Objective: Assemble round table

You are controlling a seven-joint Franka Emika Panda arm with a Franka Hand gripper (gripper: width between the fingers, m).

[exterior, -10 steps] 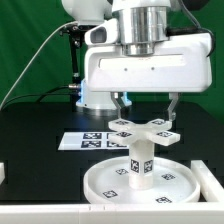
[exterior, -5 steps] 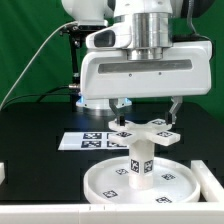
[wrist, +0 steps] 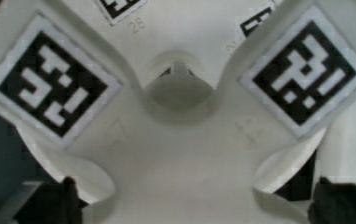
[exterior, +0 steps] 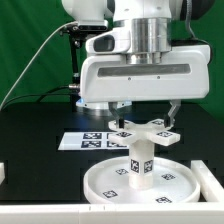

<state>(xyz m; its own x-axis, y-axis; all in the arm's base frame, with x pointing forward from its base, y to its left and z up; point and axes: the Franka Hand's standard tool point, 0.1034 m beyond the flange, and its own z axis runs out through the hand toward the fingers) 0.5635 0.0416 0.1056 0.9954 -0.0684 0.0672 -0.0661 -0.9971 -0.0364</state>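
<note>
While the round disc (exterior: 140, 183) lies rim-up on the black table (exterior: 40, 125) near the front edge, the short leg (exterior: 140, 159) stands upright at its centre and the cross-shaped foot (exterior: 143, 133) sits on top of the leg. Behind the assembly, toward the exterior view's left, the marker board (exterior: 85, 141) lies flat on the table. The gripper (exterior: 144, 111) hangs directly above the foot with its two fingers spread, one on each side of the cross and not visibly touching it. In the wrist view the foot (wrist: 175, 110) fills the picture: two tagged arms flank a central hub, and the dark fingertips (wrist: 50, 200) show at the edge, apart from each other. All parts appear to be rigid white plastic, probably light, smooth and somewhat slippery, so a grip is likely to hold best across the flat sides of two opposite arms or across the hub. Turning the foot may drag the loose disc round with it.
</note>
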